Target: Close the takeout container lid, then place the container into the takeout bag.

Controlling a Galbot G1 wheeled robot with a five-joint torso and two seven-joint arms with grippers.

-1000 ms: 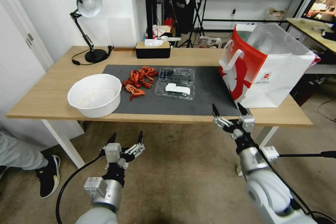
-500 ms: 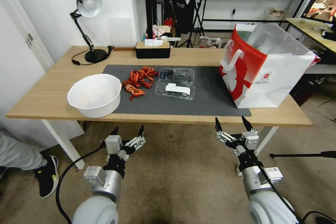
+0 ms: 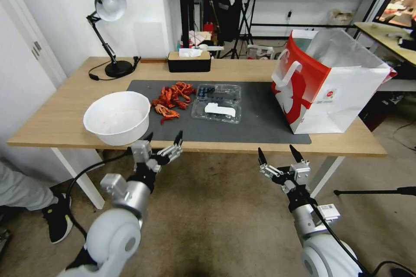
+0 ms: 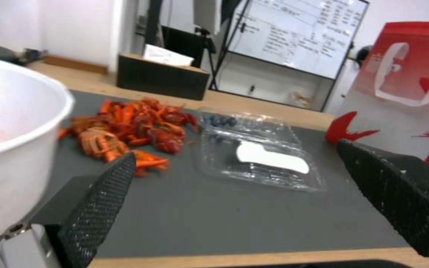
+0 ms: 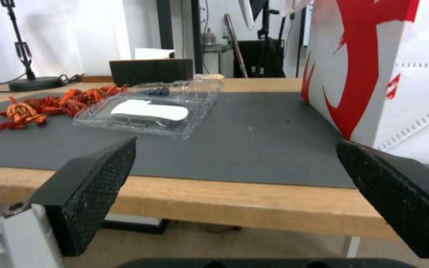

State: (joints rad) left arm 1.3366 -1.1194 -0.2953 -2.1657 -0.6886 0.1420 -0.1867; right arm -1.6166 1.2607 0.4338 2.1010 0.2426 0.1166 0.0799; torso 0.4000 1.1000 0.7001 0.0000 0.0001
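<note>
Takeout container (image 3: 216, 103) open on mat | left gripper (image 3: 164, 139) fingers apart, nr table edge

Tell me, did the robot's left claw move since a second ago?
Yes. The left gripper has risen and gone forward: it was low over the floor, and now its open fingertips reach the table front edge, beside the white bowl.
</note>
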